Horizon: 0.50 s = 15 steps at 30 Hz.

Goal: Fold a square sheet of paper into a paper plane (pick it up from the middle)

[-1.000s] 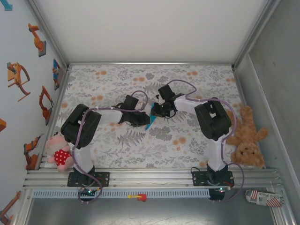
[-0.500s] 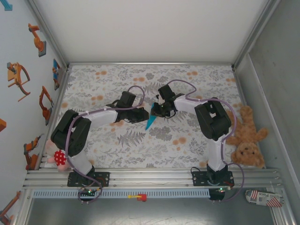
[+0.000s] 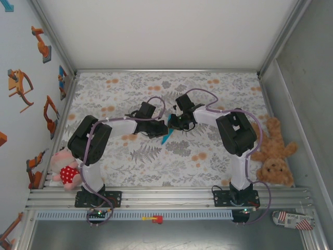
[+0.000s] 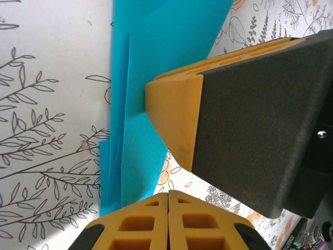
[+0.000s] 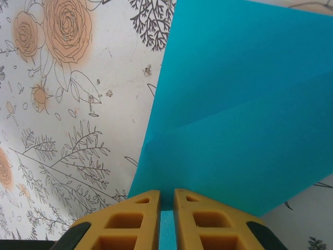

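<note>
Right wrist, right hand [image 5: 166, 197] resting part open on paper plane [image 5: 244, 104] edge, left hand [image 4: 168, 196] closed alongside

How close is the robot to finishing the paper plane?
Quite close, I think. Done: the blue paper already has folds and layers, and from above it looks like a narrow point. In hand: the right gripper rests slightly open on its edge, and the left gripper sits shut right by it. Left: probably the last creases, then moving away.
</note>
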Available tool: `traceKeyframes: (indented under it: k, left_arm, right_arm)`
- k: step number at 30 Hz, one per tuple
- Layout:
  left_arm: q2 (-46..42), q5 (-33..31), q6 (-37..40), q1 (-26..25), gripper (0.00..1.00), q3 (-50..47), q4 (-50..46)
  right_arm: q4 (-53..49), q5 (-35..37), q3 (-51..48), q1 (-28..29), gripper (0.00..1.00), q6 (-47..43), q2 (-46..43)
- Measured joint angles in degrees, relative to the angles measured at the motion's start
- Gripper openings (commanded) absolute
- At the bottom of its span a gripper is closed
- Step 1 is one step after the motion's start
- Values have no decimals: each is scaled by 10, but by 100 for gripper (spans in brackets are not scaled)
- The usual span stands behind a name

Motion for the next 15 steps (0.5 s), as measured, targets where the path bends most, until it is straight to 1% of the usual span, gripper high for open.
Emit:
traceKeyframes:
  k: [15]
  left_arm:
    - [17,-2,0,-7,8,1,-20]
  right_arm:
    - [0,0,0,0,15,0,1]
